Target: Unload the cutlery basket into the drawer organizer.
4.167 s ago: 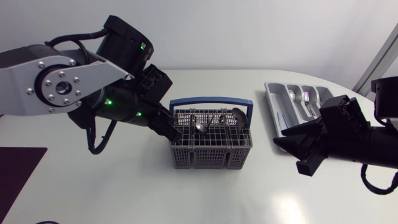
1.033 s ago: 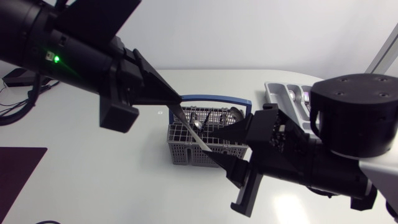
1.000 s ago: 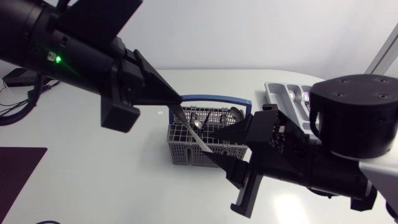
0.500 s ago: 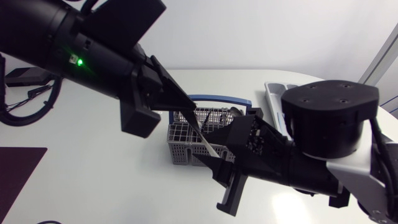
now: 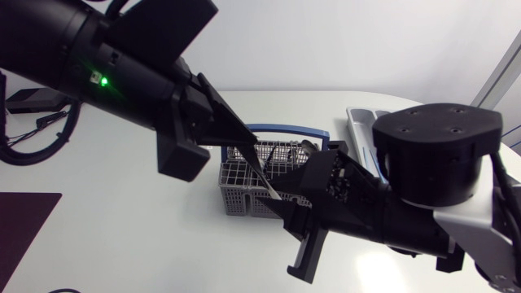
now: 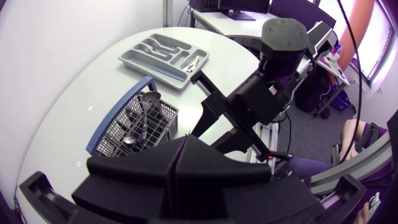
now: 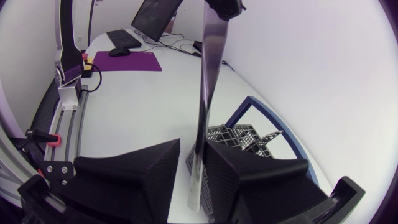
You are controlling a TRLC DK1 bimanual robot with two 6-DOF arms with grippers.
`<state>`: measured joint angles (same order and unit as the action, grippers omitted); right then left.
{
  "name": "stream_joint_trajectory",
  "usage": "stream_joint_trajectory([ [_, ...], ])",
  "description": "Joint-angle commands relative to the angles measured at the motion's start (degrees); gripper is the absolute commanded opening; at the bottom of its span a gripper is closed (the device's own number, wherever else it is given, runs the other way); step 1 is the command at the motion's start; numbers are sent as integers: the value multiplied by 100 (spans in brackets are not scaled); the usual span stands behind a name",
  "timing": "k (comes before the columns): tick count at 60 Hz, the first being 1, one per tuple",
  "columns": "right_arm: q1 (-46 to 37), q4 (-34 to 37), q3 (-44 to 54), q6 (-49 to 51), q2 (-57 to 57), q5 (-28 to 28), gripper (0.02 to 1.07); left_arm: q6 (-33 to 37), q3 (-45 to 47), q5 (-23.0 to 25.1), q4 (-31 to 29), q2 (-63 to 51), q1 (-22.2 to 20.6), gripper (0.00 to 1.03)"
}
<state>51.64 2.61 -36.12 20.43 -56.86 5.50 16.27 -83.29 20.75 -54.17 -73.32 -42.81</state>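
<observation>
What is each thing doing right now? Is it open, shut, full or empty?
Left gripper: shut on one end of the knife.
Right gripper: open, with the knife's other end between its fingers.
Knife: in the air, tilted, above the basket.
Basket: upright on the table, with cutlery inside.
Organizer: flat on the table, with some cutlery in it.

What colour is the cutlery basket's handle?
The cutlery basket's handle is blue. It shows best in the head view.
</observation>
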Motion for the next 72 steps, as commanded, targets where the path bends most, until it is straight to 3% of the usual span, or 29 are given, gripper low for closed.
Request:
stream_joint_trajectory([
  [1,-48,134,-150,32,96,-31,26,-54,-126,16,30,-16,27,3],
  [11,-92,257,-167,40,175,-31,20,-1,-100,16,30,-16,62,3],
  [18,-110,407,-203,58,219,-31,7,16,-109,16,47,-16,62,3],
  [29,-75,574,-229,49,219,-22,7,16,-126,8,82,-16,62,7],
  [31,-57,591,-229,49,210,-22,7,8,-144,8,91,-16,71,12],
  [34,-48,618,-229,49,210,-14,7,-10,-197,-1,117,-25,132,42],
  [36,-31,662,-229,49,210,-14,7,-19,-223,-1,135,-25,132,55],
  [38,-5,714,-238,49,202,-22,7,-107,-293,-1,214,-16,194,78],
  [42,4,811,-229,40,202,-22,7,-300,-373,8,443,90,317,99],
  [48,-13,855,-141,32,202,-75,7,-608,-320,8,979,327,528,99],
  [57,-268,1092,-53,32,527,-163,7,-713,-302,-238,1146,371,844,99],
  [72,-2105,1883,-44,190,1766,294,7,-740,67,-1091,1436,485,1090,99],
])
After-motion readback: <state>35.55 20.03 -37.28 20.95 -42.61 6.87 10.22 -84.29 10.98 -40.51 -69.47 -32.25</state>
